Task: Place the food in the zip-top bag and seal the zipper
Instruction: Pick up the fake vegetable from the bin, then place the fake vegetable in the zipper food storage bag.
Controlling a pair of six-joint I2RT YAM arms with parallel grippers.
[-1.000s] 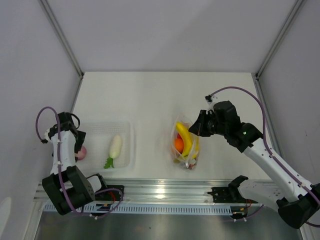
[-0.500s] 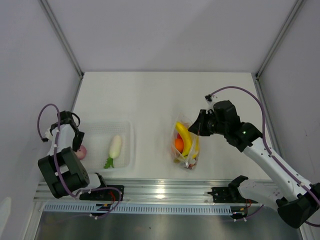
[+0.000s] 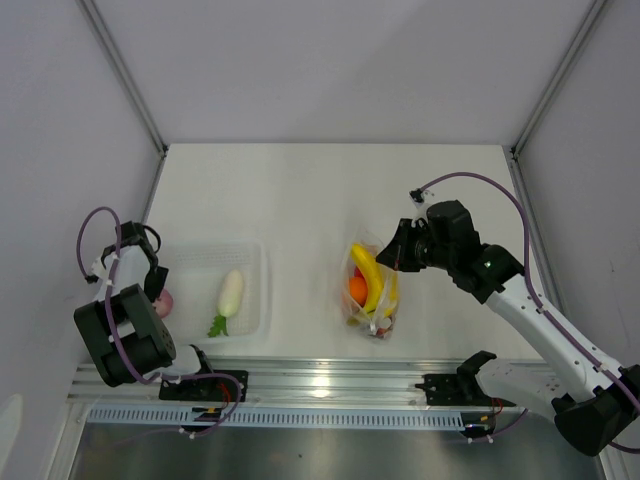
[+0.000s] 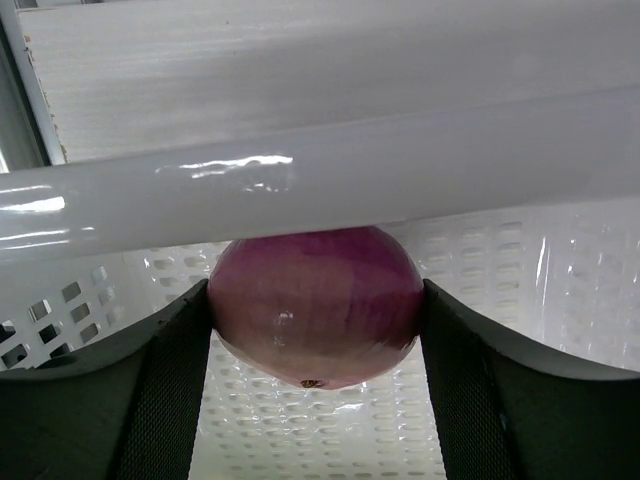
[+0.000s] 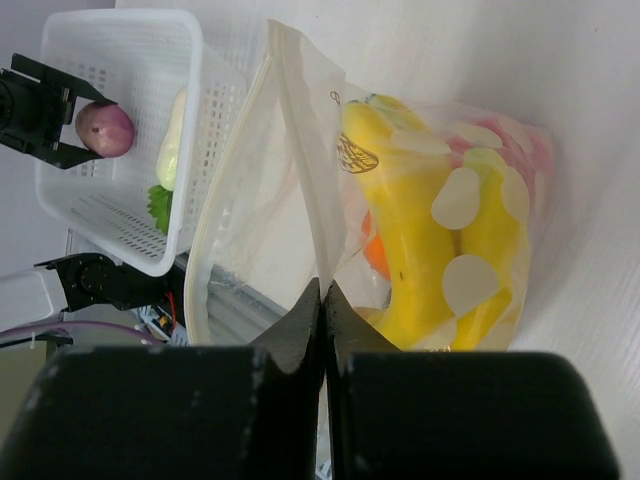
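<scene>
At the table's [image 3: 320, 190] eight o'clock, left gripper [image 4: 315, 322] clamps the purple onion [image 4: 315, 295] by the tray's [image 3: 256, 292] nine o'clock edge, with the tray rim crossing in front of it. Radish [image 3: 230, 290] lies at the onion's three o'clock. Right gripper [image 5: 325, 298] pinches the bag's [image 5: 250, 200] gaping mouth edge near one o'clock, banana [image 5: 400, 200] and orange [image 5: 375, 256] inside.

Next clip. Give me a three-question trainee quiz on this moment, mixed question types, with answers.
1. True or false: the white radish lies in the tray.
2. The left gripper is shut on: A) a spoon, B) the purple round vegetable, C) nothing.
3. Fill in: the right gripper pinches an edge of the ____.
Key: 1 true; 2 B; 3 zip-top bag.
</scene>
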